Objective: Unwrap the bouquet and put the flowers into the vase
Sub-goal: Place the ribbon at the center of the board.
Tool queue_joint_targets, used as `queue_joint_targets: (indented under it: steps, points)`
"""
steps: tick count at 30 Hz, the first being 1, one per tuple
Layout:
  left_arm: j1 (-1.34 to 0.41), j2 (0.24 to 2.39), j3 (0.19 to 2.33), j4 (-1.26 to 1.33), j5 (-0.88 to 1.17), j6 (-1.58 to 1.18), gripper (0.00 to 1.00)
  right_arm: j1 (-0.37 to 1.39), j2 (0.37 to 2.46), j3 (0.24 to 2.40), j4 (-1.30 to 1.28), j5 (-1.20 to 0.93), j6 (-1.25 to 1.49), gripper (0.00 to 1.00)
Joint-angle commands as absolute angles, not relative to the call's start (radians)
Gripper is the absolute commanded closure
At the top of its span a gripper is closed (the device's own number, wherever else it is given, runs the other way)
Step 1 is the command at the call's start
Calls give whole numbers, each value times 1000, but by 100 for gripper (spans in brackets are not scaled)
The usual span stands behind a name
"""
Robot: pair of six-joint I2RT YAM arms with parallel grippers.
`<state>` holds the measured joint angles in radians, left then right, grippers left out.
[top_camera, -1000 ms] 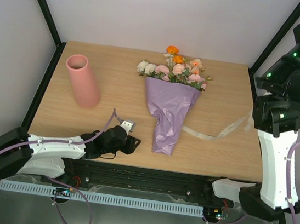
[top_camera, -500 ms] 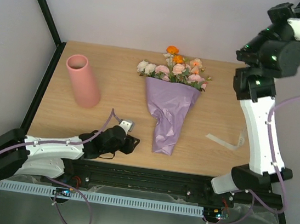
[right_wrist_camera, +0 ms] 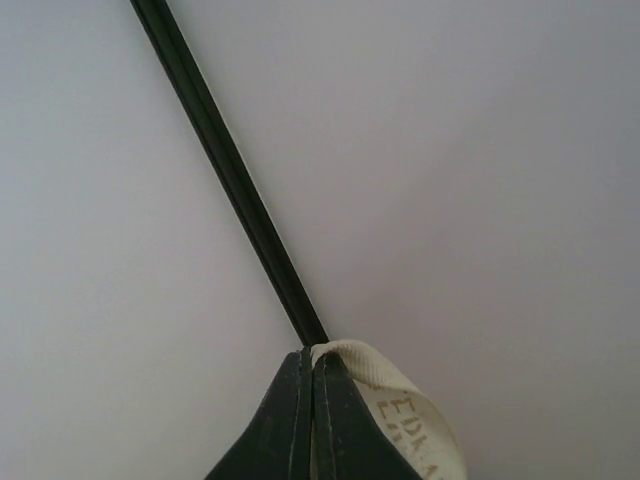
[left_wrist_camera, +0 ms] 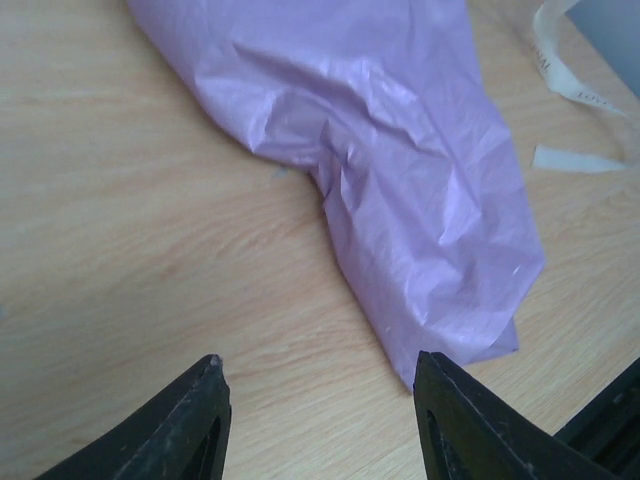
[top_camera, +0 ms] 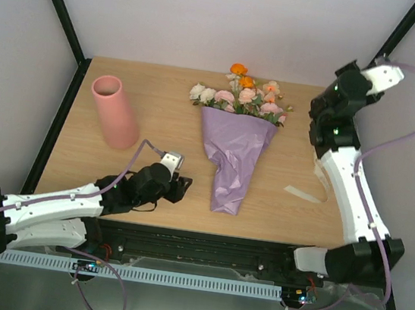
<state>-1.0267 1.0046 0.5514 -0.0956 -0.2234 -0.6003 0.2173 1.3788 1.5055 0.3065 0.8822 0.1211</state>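
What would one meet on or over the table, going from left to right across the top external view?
Vase → left pincer → bouquet → ribbon

We see the bouquet (top_camera: 234,158) lying flat on the counter (top_camera: 161,103), its lilac paper cone closed and the tip pointing toward the near edge, with the cream ribbon (top_camera: 302,193) to its right held up at one end by the right pincer. Its flowers (top_camera: 242,95), pink, cream and orange, fan toward the far edge. The salmon-pink vase (top_camera: 115,114) stands well apart on the left.
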Motion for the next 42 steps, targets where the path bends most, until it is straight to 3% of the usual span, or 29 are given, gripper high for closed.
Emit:
queue_joint_targets:
  steps: [1,9,12,17,23,29,31,35,42]
  points:
    - [-1022,957,633,-268,-305,-539,23,218,1215,1241,242,881,364,99]
    - [-1021,840,627,-333,-338,-526,21,215,1154,918,102,975,524,99]
    - [-1021,808,632,-344,-297,-536,16,198,1167,867,-6,986,655,99]
    - [-1021,758,677,-417,-280,-550,1,123,1198,770,-80,842,840,99]
    - [-1022,692,718,-499,-323,-549,0,17,1312,686,-99,628,1007,99]
    - [-1022,624,727,-531,-348,-554,1,-3,1443,676,-129,611,1063,97]
    - [-1022,599,716,-518,-349,-552,0,-3,1461,685,-146,623,1064,89]
    - [-1022,559,698,-499,-352,-545,0,-3,1457,708,-197,636,1061,63]
    - [-1023,550,689,-490,-349,-543,1,-2,1447,811,-327,545,1029,37]
